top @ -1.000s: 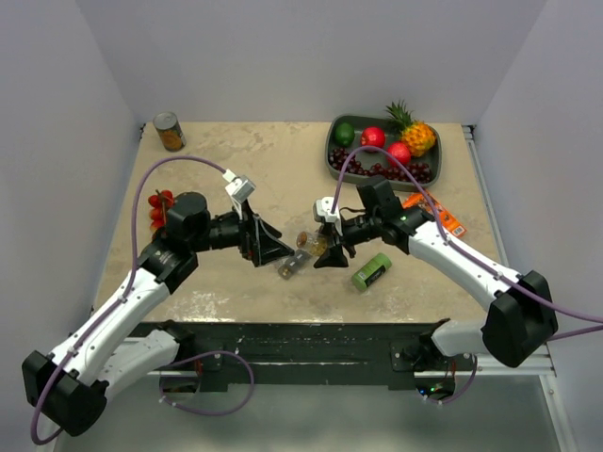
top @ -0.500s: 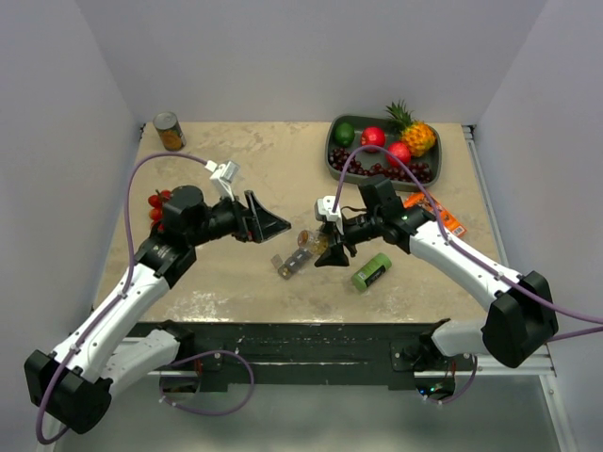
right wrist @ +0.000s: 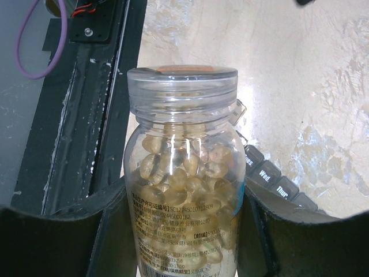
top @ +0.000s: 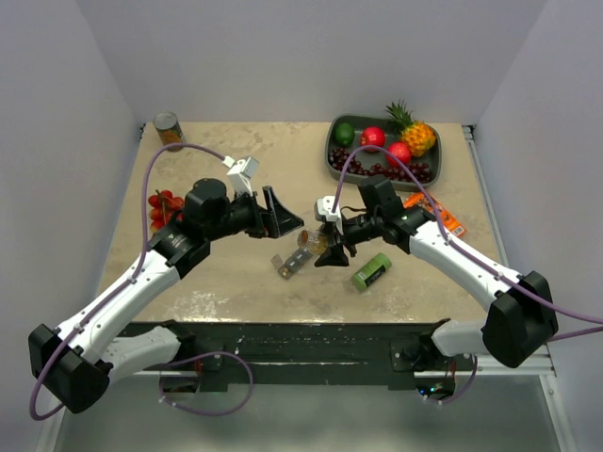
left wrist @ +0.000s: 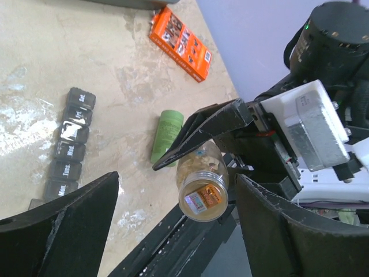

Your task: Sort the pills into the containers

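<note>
The pills fill a small clear bottle with its cap on. My right gripper is shut on the bottle's body and holds it above the table, cap pointing toward the left arm. From above, the bottle sits just left of the right gripper. My left gripper is open and faces the capped end, with one finger on each side and clear of it. The containers, a grey strip of day-marked compartments, lie on the table under the bottle.
A green bottle lies right of the strip, and an orange packet lies behind the right arm. A dark fruit tray is at the back right, a can at the back left, and cherry tomatoes at the left edge.
My left gripper has shifted a little and turned, toward the bottle's cap, staying open. The right gripper and bottle have not moved.
</note>
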You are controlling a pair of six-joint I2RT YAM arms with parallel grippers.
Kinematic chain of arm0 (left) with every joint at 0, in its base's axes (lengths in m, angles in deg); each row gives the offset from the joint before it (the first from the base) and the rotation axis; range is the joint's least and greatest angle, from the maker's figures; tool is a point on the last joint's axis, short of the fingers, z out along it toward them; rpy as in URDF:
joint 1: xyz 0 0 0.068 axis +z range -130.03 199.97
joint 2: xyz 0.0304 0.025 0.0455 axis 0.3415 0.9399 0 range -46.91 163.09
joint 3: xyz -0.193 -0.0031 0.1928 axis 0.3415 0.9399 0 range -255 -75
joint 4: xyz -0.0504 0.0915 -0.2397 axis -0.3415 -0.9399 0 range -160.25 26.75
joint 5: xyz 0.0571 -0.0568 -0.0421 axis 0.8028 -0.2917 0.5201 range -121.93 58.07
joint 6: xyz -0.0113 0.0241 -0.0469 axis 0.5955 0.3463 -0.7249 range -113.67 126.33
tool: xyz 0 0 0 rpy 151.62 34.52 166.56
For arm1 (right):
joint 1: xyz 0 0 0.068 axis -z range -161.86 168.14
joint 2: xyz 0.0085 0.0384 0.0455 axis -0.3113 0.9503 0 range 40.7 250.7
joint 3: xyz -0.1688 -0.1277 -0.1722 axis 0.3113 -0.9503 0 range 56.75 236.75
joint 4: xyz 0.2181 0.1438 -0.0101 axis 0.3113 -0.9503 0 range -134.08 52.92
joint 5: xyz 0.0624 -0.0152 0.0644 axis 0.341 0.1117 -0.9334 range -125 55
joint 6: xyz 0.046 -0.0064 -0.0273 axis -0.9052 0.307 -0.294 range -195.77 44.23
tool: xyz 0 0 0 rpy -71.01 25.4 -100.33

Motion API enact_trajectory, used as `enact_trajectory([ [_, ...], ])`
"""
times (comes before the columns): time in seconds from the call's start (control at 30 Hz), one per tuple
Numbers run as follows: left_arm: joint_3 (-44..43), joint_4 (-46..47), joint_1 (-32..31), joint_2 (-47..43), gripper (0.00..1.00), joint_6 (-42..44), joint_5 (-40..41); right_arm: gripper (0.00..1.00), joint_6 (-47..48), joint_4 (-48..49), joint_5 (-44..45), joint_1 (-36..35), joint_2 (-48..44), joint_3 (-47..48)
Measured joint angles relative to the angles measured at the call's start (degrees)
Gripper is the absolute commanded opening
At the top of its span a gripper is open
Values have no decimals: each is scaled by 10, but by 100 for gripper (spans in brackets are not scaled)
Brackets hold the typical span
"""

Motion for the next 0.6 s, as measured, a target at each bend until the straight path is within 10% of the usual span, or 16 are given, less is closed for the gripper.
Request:
enact_trajectory([
  [0.6, 0, 8, -60, 30, 72, -13, 9, 2, 0, 0, 1, 0, 0, 0],
])
